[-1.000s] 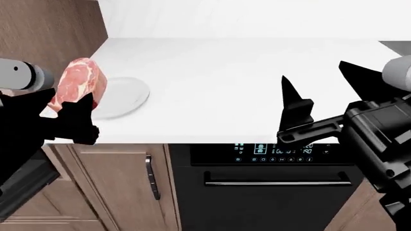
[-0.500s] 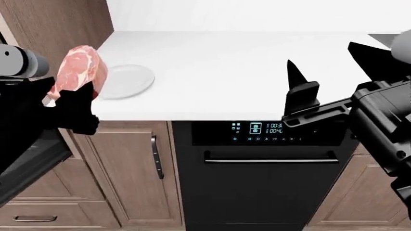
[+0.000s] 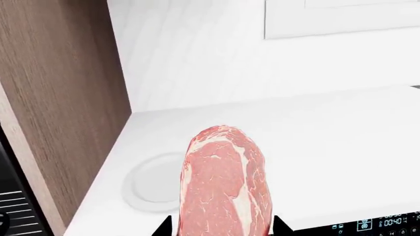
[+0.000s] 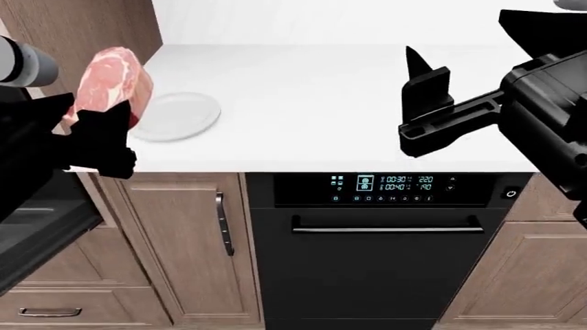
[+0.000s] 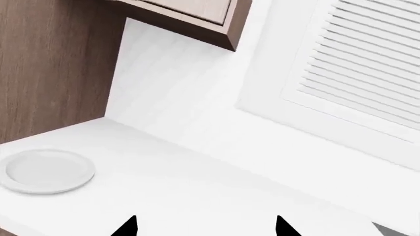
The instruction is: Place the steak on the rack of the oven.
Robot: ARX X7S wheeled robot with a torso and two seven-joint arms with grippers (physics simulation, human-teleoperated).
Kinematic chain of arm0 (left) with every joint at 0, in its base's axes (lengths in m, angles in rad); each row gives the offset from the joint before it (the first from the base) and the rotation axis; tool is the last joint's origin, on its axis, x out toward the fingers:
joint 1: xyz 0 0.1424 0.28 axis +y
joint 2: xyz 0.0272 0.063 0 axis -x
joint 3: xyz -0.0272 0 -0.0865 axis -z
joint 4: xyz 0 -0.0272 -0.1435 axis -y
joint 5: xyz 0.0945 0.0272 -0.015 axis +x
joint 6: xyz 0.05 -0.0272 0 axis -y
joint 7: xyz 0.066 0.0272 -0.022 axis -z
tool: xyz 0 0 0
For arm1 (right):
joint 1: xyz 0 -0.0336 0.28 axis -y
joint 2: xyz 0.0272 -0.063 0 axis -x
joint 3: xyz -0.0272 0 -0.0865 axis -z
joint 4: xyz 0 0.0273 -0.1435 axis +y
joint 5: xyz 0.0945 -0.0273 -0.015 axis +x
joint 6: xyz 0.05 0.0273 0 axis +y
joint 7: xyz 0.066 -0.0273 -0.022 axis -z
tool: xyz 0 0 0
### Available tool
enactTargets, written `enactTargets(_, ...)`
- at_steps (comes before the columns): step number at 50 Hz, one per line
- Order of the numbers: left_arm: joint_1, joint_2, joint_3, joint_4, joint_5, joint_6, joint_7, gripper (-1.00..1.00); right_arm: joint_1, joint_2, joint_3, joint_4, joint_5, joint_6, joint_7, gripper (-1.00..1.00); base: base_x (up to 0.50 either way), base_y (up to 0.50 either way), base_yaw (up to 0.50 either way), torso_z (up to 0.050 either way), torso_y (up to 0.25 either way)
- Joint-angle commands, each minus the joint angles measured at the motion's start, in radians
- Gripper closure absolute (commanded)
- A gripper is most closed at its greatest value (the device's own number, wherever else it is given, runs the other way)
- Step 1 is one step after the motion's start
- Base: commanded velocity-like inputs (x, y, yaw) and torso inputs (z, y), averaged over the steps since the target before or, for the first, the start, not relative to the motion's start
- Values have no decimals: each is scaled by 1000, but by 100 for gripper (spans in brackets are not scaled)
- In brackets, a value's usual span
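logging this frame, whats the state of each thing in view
steak: lifted clear of the counter, held upright in the left gripper
left gripper: shut on the steak
right gripper: open, empty, above the counter
plate: empty, flat on the counter
black oven with the display: door shut, display lit
cabinet door: shut

The steak (image 3: 225, 184) is between the left hand's (image 3: 223, 227) fingers.
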Motion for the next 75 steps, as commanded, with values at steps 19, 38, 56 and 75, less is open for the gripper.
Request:
enactTargets(19,-45,-20,24,15,-30,-7,-11,100,55,-5,-63,34,18,19,7,-100,20,288,0,1,0)
enactTargets(38,-48,-34,34,28,-50,0,-28,100,47,18,-57,15,24,4,5,-100,63,500,0,0,1)
enactTargets(56,-25,-47,32,49,-57,13,-38,100,32,32,-50,-3,21,-13,-4,-100,63,500,0,0,1)
enactTargets(75,-1,-43,38,42,-29,19,-26,100,-21,39,-22,-16,-31,-34,-59,-100,24,184,0,0,1)
